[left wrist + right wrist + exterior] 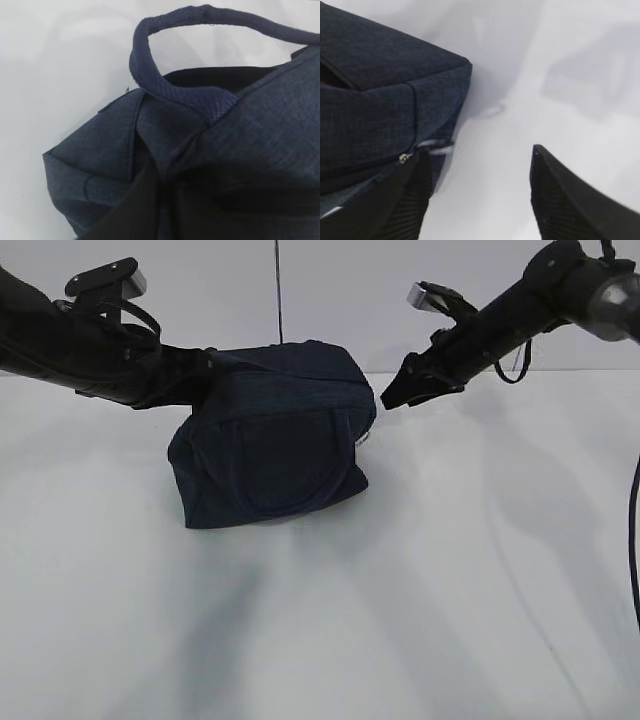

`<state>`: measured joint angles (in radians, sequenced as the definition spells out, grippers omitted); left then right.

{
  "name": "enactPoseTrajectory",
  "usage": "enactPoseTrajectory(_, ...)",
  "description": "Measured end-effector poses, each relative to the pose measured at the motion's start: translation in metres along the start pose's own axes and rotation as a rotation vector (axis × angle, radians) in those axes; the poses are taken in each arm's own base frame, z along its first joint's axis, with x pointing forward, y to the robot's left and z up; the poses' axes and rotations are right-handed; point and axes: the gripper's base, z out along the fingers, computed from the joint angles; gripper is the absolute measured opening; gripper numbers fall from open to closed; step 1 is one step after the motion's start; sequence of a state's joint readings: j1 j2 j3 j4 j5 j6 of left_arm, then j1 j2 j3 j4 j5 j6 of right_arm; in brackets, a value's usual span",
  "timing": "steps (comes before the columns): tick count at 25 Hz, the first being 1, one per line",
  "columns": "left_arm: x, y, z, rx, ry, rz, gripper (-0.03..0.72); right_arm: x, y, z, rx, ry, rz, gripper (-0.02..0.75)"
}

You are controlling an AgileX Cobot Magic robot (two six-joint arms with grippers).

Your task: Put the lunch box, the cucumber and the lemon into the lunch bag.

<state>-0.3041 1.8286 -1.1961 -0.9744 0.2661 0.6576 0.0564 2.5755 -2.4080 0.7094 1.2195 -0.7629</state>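
The dark navy lunch bag (275, 440) stands on the white table, closed as far as I can see, one loop handle (290, 470) lying flat on its front. My left gripper (205, 368) is shut on bunched fabric at the bag's upper left end. In the left wrist view that gripper (165, 195) is dark and half buried in the cloth below a raised handle (165, 85). My right gripper (392, 400) hovers just off the bag's right end. It is open (480, 170) and holds nothing, with the metal zipper pull (436, 146) beside its left finger (405, 200). Lunch box, cucumber and lemon are out of view.
The white table (450, 590) stretches bare in front of and to the right of the bag. A pale wall stands behind it. Both dark arms reach in from the upper corners, the left one low over the table's back edge.
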Motion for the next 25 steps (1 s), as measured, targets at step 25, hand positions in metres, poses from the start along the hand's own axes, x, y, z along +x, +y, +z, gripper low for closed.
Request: enactPoseTrajectory(25, -0.018, -0.007, -0.020, 0.009, 0.329, 0.679, 0.248, -0.035, 0.062, -0.100, 0.130, -0.050, 0.115, 0.474)
